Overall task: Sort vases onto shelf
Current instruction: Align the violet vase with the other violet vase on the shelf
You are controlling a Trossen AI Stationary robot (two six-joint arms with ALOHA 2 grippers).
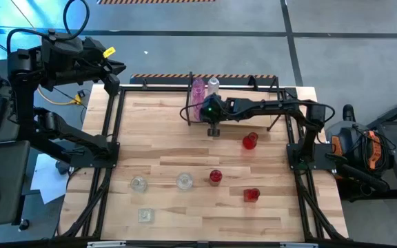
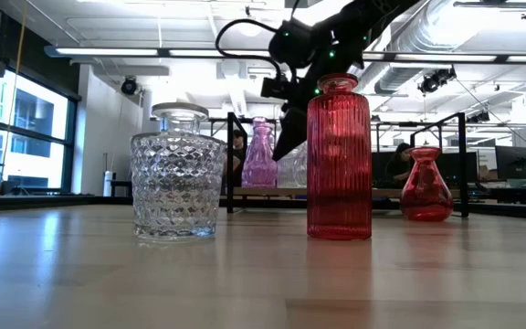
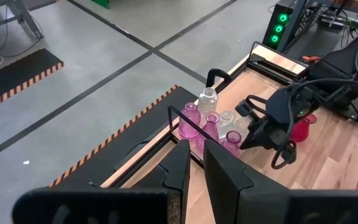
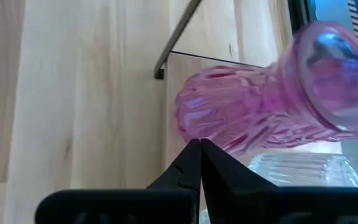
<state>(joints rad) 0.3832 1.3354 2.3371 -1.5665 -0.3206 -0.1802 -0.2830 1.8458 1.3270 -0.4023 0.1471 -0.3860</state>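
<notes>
**Q:** Dark metal arms — how are they posed?

**A:** From overhead, the right arm stretches flat across the far part of the table, its right gripper (image 1: pixel 214 129) pointing down just in front of the shelf (image 1: pixel 253 82). Its fingers are pressed fully together and hold nothing. The left arm is folded up off the table's far left corner, well away; the left gripper (image 3: pixel 195 163) shows only a thin slit between its fingers, and nothing is in it.

**Q:** What does one camera catch that the others miss?

**A:** The right wrist camera shows the closed fingertips right at the ribbed body of a pink vase (image 4: pixel 260 115), with clear ribbed glass (image 4: pixel 303 169) beside it. Whether the tips touch the vase I cannot tell. The left wrist camera shows the cluster on the shelf: several pink vases (image 3: pixel 189 121) and clear bottles (image 3: pixel 208 99). The table-level camera shows people seated in the room behind.

**Q:** What else surrounds the claw?

**A:** Just beside it stands a red vase (image 1: pixel 249 141). Farther toward the table's near edge are two more red vases (image 1: pixel 216 176), then three clear glass vases (image 1: pixel 184 181). At table level, a clear cut-glass jar (image 2: pixel 177 174) and a tall red ribbed bottle (image 2: pixel 339 157) stand in front, partly hiding the shelf.
</notes>
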